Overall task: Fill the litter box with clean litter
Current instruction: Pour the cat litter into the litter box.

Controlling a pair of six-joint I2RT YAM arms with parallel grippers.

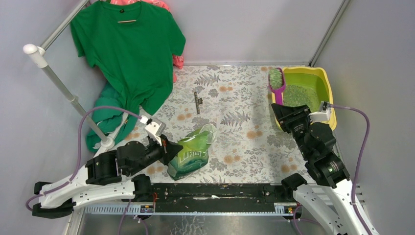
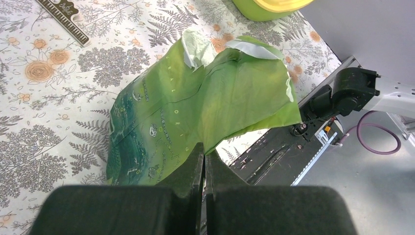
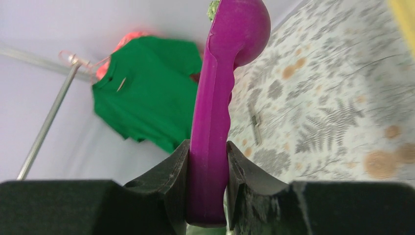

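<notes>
Yellow litter box [image 1: 329, 84], green granules [image 1: 298, 96], right jaws clamping scoop [image 3: 210, 137], left jaws pinching bag [image 2: 195, 107]

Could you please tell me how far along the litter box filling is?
Done: some litter already lies in the litter box. In hand: the right gripper holds a loaded purple scoop by its handle; the left gripper pinches the green bag. Left: tipping this scoopful, probably more.

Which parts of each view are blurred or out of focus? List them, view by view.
Top view: all sharp, evenly lit. Left wrist: bag crisp, the fingers at the bottom soft. Right wrist: scoop fairly sharp; shirt, tablecloth and the box edge smeared.
</notes>
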